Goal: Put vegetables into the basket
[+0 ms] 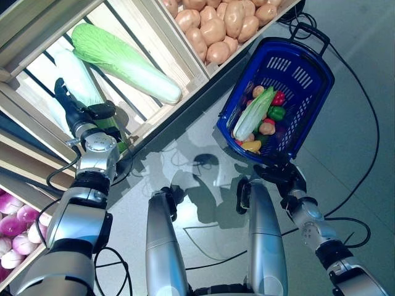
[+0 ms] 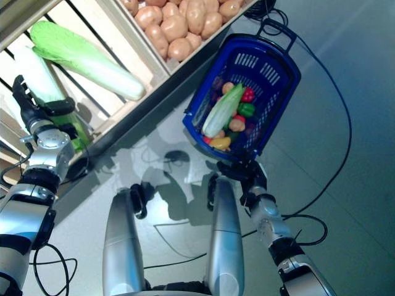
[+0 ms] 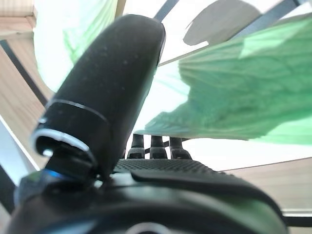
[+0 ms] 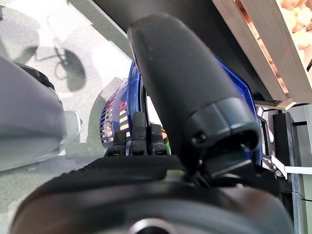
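Left eye view: the right hand (image 1: 285, 177) is open at the near rim of the blue basket (image 1: 308, 92), which holds a cabbage (image 1: 253, 114), peppers and other vegetables. The left hand (image 1: 77, 111) reaches into the wooden crate (image 1: 154, 37) beside a long green-and-white vegetable (image 1: 83, 83); its fingers are spread open.

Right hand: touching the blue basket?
Touching. In the left eye view the right hand sits at the blue basket near rim, and the right wrist view shows its fingers open at that rim.
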`<state>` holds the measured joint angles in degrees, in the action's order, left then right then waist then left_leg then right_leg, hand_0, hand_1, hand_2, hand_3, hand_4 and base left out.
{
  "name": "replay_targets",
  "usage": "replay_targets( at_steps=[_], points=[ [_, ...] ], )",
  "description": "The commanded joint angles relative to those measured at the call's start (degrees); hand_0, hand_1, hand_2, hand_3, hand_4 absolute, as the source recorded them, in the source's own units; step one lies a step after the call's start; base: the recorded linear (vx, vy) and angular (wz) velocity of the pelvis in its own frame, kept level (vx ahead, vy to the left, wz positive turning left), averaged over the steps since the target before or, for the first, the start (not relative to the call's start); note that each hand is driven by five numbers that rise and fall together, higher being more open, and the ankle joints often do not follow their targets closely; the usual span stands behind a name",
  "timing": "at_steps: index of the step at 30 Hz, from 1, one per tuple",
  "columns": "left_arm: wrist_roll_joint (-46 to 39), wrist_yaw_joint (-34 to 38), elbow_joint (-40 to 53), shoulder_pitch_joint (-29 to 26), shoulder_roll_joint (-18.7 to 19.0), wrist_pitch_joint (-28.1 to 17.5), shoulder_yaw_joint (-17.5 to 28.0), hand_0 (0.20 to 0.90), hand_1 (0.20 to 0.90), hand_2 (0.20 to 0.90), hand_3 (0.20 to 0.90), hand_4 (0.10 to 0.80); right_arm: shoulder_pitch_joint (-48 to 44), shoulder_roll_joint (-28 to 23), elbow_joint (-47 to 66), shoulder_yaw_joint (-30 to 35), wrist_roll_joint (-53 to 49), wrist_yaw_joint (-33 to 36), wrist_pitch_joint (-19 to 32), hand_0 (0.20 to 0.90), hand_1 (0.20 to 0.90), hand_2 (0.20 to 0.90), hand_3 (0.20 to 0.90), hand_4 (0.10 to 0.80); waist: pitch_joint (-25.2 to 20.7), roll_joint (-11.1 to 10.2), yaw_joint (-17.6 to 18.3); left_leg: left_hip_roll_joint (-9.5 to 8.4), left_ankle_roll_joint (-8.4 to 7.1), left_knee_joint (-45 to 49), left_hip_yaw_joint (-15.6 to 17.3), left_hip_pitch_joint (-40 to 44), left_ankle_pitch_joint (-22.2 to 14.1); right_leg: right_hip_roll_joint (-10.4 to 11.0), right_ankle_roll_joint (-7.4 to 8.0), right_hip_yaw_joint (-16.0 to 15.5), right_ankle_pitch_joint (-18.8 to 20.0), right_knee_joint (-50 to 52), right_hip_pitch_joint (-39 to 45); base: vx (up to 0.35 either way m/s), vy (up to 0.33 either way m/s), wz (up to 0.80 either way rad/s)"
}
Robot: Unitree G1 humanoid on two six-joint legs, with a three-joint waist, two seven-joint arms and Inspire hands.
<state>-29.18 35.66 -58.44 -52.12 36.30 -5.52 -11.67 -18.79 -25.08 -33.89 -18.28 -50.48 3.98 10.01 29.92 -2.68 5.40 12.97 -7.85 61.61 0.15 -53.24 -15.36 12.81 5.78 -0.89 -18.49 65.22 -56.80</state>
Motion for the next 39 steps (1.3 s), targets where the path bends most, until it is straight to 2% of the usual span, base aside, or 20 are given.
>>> replay_targets(
  at_steps=[1,6,13,25,26,27,33,39],
  points=[
    [-6.44,-4.71,-4.25,-1.50,0.79,0.82,-0.41,0.900,0.900,0.900,0.900,0.800,-1.53,-0.25,3.16,0.98,-1.84,1.98,2.87,0.900,0.900,0.900,0.900,0.800,-0.13,-0.04,0.76,0.16,2.34,-0.69,2.31,4.57,-5.48,2.49,-0.72,0.17,-1.95,-1.92,6.62,0.000,0.000,0.00],
    [-10.83,-7.56,-7.56,-0.74,-1.16,5.14,-0.27,0.900,0.900,0.900,0.900,0.800,-2.51,0.16,3.23,0.60,-2.95,3.73,3.01,0.900,0.900,0.900,0.900,0.800,-0.13,-0.21,0.78,0.32,2.37,-1.02,2.45,4.19,-5.04,2.64,-0.67,-0.19,-1.78,-2.09,6.32,-0.006,-0.006,0.00],
    [-13.95,-15.79,-10.80,-0.64,-3.58,13.37,-2.74,0.900,0.900,0.900,0.900,0.800,-4.87,0.19,3.59,-0.20,-3.69,5.56,2.51,0.900,0.900,0.900,0.900,0.800,-0.13,-0.60,0.64,0.39,2.70,-1.95,2.68,4.73,-4.76,2.83,-0.86,-1.02,-1.54,-2.58,6.74,-0.024,-0.030,-0.01],
    [-18.09,-20.57,-10.32,-0.47,-5.58,16.59,-3.90,0.900,0.900,0.900,0.900,0.800,-6.31,0.83,2.51,-1.69,-3.59,5.72,2.78,0.900,0.900,0.900,0.900,0.800,-0.13,-0.30,0.85,0.99,2.90,-4.82,3.81,7.59,-3.55,2.66,-0.81,-1.49,-1.04,-4.50,9.39,-0.002,-0.003,0.00],
    [-18.01,-20.63,-9.57,-0.20,-5.78,16.29,-4.20,0.516,0.516,0.516,0.516,0.544,-6.23,0.82,2.60,-1.76,-3.60,5.99,2.77,0.900,0.900,0.900,0.900,0.800,-0.13,-0.23,0.80,1.04,2.88,-5.11,3.86,7.89,-3.34,2.60,-0.89,-1.61,-0.99,-4.73,9.75,-0.027,-0.037,0.00],
    [-17.85,-20.24,-8.90,0.12,-5.91,15.57,-4.39,0.300,0.300,0.300,0.300,0.400,-6.14,0.81,2.77,-1.80,-3.64,6.20,2.80,0.900,0.900,0.900,0.900,0.800,-0.13,-0.19,0.75,1.06,2.89,-5.47,3.89,8.17,-3.16,2.55,-0.86,-1.65,-0.93,-4.94,10.03,0.000,0.000,0.00],
    [-16.89,-19.21,-6.14,1.34,-5.76,14.90,-4.91,0.300,0.300,0.300,0.300,0.400,-5.66,0.66,3.63,-1.84,-4.00,6.72,3.73,0.900,0.900,0.900,0.900,0.800,-0.13,-0.16,0.56,1.19,3.10,-7.75,4.31,10.58,-2.25,2.13,-0.99,-1.98,-0.73,-6.19,12.22,-0.013,-0.026,0.01],
    [-16.30,-17.17,-3.87,3.69,-4.92,14.18,-3.51,0.300,0.300,0.300,0.300,0.400,-4.33,0.45,4.74,-0.92,-3.95,6.46,5.37,0.900,0.900,0.900,0.900,0.800,-1.02,0.30,0.59,1.14,3.22,-10.73,5.13,15.30,-1.35,1.83,-1.17,-2.40,-0.53,-8.29,16.64,0.000,-0.029,-0.02]
  ],
)
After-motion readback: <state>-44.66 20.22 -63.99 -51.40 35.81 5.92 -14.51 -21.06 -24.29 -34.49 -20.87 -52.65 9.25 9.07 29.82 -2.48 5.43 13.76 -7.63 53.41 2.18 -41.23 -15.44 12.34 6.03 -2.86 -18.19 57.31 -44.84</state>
